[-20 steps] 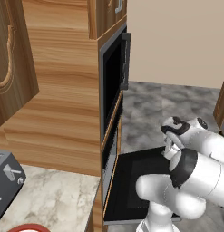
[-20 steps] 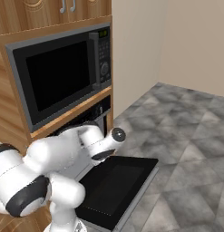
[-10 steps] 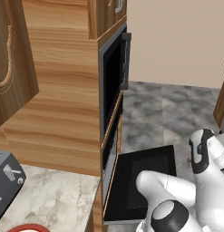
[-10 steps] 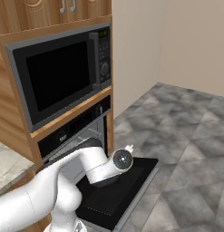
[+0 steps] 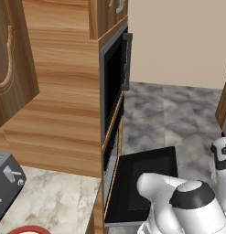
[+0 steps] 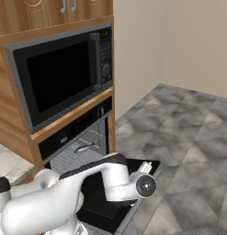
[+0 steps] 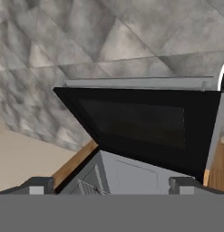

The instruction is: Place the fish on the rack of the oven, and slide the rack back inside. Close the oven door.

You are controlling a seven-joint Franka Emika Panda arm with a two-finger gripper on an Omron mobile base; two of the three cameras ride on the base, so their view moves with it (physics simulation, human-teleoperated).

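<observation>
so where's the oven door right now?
The oven door hangs dropped open, flat over the grey floor, below the microwave; the arm reaches over it.

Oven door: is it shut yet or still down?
Still open. The oven door lies dropped flat over the floor, and the oven cavity stands exposed behind it.

Even, soft light fills the kitchen with no clear source and no glare. The mottled grey stone floor [image 5: 178, 109] looks slightly soft, and the flat black oven door [image 7: 140, 122] reflects almost nothing.
</observation>
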